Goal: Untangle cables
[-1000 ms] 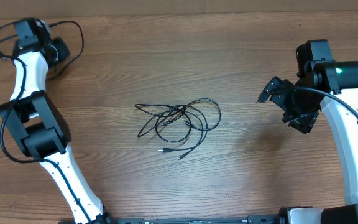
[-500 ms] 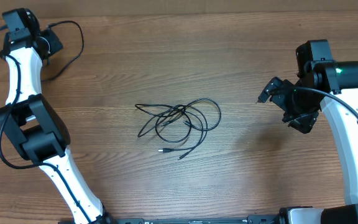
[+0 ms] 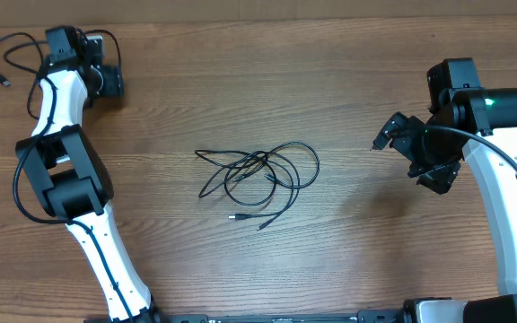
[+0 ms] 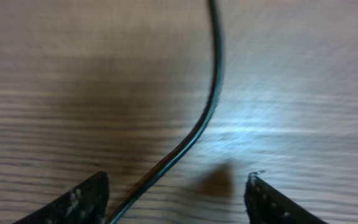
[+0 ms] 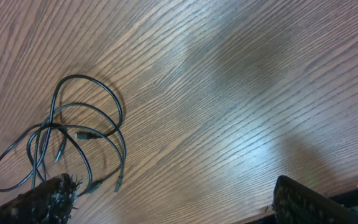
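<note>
While the tangled cables lie as a loose knot of loops in the middle of the table, bare wood surrounds them on every side. Up and to the left of the tangle, well apart from it and close to the far edge, sits the left gripper. Its fingers stand apart, and a loose strand lies on the wood between them, pinched by neither. Well to the right of the tangle hangs the right gripper, its fingers spread wide with nothing between them. Two plug tips stick out of the tangle on its near side.
</note>
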`<act>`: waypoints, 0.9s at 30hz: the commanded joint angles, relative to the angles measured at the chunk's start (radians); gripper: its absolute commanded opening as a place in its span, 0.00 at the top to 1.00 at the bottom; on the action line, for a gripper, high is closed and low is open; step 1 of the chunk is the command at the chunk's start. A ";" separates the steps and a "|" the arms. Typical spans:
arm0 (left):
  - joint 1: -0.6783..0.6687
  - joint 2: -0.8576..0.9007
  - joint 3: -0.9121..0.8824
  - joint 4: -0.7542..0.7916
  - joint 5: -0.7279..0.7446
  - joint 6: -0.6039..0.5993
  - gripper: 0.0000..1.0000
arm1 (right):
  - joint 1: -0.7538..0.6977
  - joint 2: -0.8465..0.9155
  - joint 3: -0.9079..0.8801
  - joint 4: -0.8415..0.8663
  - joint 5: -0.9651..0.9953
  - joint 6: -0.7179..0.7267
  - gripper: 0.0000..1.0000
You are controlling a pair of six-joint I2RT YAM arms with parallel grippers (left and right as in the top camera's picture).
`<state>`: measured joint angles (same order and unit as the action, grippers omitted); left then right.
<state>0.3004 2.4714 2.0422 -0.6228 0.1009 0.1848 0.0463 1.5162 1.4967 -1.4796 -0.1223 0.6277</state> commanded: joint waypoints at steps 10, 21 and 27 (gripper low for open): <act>0.035 0.028 -0.032 -0.017 -0.075 0.078 0.78 | -0.002 0.001 -0.004 0.001 0.016 -0.008 0.00; 0.041 0.023 0.023 0.037 0.067 -0.221 0.96 | -0.002 0.001 -0.004 -0.007 0.016 -0.011 0.00; 0.045 0.023 0.188 0.059 0.122 -0.476 0.96 | -0.002 0.001 -0.004 -0.011 0.016 -0.017 0.00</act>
<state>0.3405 2.4973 2.1330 -0.5762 0.1696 -0.1131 0.0463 1.5158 1.4967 -1.4929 -0.1223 0.6239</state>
